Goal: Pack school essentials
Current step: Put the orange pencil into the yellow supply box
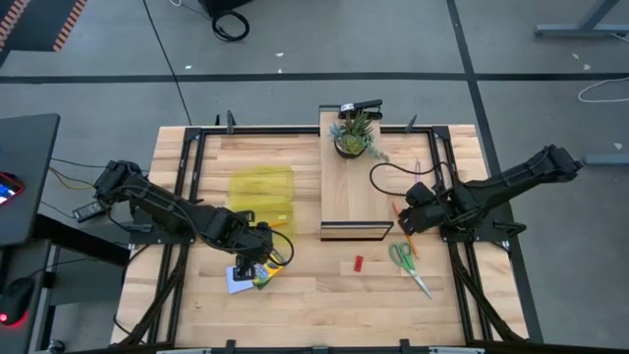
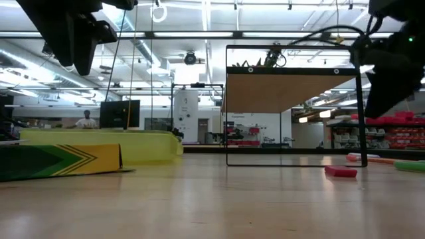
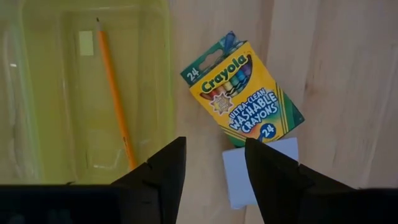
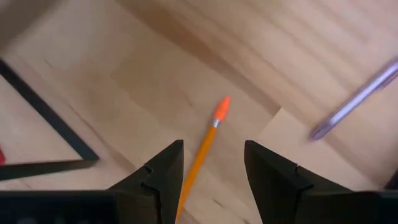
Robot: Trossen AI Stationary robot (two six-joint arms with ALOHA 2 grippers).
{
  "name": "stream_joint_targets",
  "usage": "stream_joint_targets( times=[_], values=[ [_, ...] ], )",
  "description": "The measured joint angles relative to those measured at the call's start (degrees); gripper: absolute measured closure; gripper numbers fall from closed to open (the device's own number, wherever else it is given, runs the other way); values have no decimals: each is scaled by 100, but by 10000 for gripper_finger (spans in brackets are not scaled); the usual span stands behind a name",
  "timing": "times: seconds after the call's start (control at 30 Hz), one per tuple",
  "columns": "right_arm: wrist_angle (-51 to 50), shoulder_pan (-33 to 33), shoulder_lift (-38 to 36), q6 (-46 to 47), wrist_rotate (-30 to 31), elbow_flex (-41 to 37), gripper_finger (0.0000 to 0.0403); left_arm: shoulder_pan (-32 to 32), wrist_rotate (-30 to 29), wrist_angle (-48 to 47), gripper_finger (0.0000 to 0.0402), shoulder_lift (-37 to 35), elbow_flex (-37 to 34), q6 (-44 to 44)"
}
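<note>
The yellow-green cardboard crayon box (image 3: 242, 90) lies on the wooden desk (image 1: 314, 295) beside the yellow translucent case (image 3: 37, 93); the left gripper (image 3: 211, 165) hovers above, jaws open, apparently lining up. The right gripper (image 4: 211, 165), jaws open, hovers over the orange pencil (image 4: 202, 149).

both arms are dark, near-black, w/ chunky jointed segments & black cables along them. left gripper (image 3: 211, 177) & right gripper (image 4: 211, 177) each have two matte black angular fingers, stepped inner edges.
</note>
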Motion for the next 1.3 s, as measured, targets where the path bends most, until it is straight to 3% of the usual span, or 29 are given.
stream_joint_targets(
  times=[0.33,0.67,1.3],
  values=[
    [1077,-79,-81,329,-284,-876,228,-12,-66,1,230,0,0,77],
    [1226,662,-3,1548,-294,-1289,228,-117,-150,1,230,0,0,186],
    [1779,1353,1261,2055,-73,-1283,228,-116,-152,9,230,0,0,177]
  ],
)
